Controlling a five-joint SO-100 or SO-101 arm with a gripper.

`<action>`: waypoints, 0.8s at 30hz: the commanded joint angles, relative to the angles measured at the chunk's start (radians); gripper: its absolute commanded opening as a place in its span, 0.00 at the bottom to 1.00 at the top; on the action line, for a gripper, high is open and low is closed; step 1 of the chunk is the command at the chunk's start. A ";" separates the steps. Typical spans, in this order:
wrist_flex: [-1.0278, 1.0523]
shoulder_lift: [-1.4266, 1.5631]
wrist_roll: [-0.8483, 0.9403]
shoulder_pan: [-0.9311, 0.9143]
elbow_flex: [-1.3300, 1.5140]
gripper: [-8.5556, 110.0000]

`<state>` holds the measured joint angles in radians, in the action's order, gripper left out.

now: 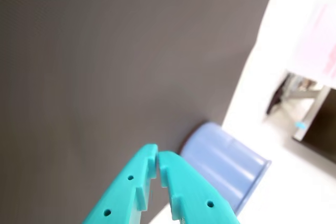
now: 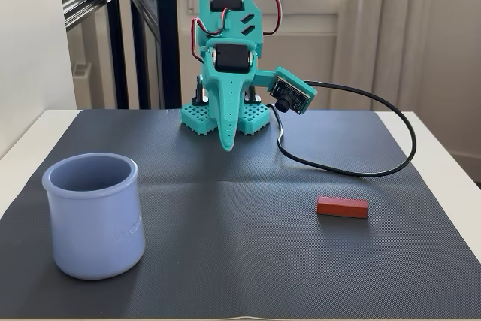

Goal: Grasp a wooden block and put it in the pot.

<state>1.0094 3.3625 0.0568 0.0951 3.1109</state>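
In the wrist view, the teal gripper (image 1: 158, 162) comes in from the bottom edge, and its jaws are closed together with nothing between them. Just beside the jaws, to the right, the pot (image 1: 226, 163) stands at the edge of the dark mat (image 1: 105, 66), seen from the side. The wooden block does not show in this view.

In the fixed view, the arm (image 2: 225, 58) is folded at the far side of the mat and the gripper (image 2: 225, 145) points down, near the surface (image 2: 443, 155), and it holds nothing. The pot (image 2: 94, 216) stands at the near left, upright and open at the top; as far as I can see it is empty. The wooden block (image 2: 342, 207) lies flat on the mat, well apart from the pot, on its right side, and well apart from the gripper too.

I judge that the task is not yet begun: reaching, grasping, carrying and dropping are all left.
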 commanded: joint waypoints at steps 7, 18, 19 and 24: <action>-0.015 -0.373 -0.103 0.129 -0.253 0.07; -0.018 -0.836 -0.592 0.390 -0.531 0.07; -0.018 -0.879 -0.643 0.408 -0.557 0.07; -0.020 -1.075 -0.850 0.472 -0.687 0.07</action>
<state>1.0002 2.3470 -0.7225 0.5476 2.5188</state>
